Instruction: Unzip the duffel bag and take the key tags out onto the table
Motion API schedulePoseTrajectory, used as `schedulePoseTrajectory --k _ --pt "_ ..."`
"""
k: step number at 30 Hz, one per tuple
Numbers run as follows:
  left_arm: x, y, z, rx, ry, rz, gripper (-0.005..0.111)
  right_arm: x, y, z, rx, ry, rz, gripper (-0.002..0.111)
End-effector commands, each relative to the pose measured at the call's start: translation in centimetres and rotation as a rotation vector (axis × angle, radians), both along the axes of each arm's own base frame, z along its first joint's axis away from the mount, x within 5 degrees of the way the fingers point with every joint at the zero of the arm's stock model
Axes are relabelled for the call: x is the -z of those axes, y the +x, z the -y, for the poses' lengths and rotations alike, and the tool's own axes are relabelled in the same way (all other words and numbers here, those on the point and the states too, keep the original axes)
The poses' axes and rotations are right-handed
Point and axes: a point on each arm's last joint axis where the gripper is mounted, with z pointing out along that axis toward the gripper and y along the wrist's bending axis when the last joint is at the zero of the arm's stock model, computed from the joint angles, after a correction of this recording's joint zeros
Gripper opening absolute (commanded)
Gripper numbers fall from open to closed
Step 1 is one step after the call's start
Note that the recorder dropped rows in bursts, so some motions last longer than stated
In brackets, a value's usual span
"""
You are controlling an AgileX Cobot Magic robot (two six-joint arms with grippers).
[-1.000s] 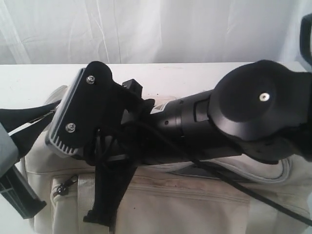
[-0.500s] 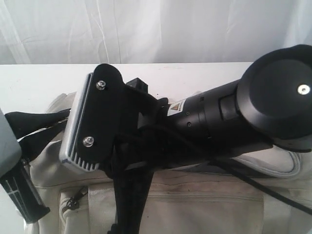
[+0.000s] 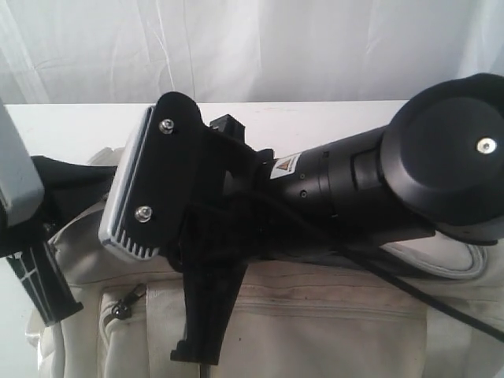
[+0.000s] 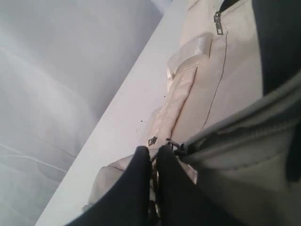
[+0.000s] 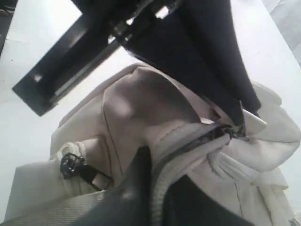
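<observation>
One bag (image 3: 315, 331) is seen across the lower frame of the exterior view, laid on the white surface (image 3: 71, 126). The surface's far edge is met by a white curtain (image 3: 236, 47). The left gripper (image 4: 154, 155) is closed on bag fabric by the zipper end. The right gripper (image 5: 157, 188) is clamped on the zip edge.

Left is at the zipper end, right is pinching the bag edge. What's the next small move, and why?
Probably let go of the edge with the right gripper and take a new hold, while the left gripper keeps holding the zipper end of the duffel bag. Its jaws are shut right by the slider, and the track beyond it looks open. The right gripper pinches the seam fabric, so it can re-grip while the left acts as an anchor.
</observation>
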Motion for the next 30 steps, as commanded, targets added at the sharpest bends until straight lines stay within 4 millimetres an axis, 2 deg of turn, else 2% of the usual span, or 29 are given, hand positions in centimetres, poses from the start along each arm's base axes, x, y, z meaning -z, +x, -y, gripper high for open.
schedulePoseTrajectory --k 1,7,11,17,21,26,30 --pt "-2.2 4.1 -1.8 -0.304 -0.044 0.092 0.0 -0.5 -2.6 0.8 -0.183 -0.065 -0.065 0.0" --pt "-3.8 6.2 -1.7 -0.328 -0.055 0.084 0.0 0.0 -3.0 1.1 -0.232 -0.113 -0.089 0.0" --pt "-4.4 7.2 -2.5 -0.38 -0.067 0.087 0.0 0.2 -3.1 1.3 -0.251 -0.142 -0.068 0.0" --pt "-4.3 7.7 -3.9 -0.411 -0.055 0.062 0.0 -0.1 -2.3 0.9 -0.143 -0.089 -0.077 0.002" --pt "-4.0 7.1 -3.4 -0.324 -0.057 0.011 0.0 -0.5 -1.6 0.7 -0.047 -0.035 -0.091 0.019" --pt "-4.5 6.6 -3.4 -0.299 -0.051 0.033 0.0 -1.3 -0.4 0.4 0.137 0.084 -0.144 0.053" --pt "-5.0 5.5 -3.2 -0.231 -0.065 0.027 0.0 -2.0 0.5 0.3 0.239 0.177 -0.122 0.057"
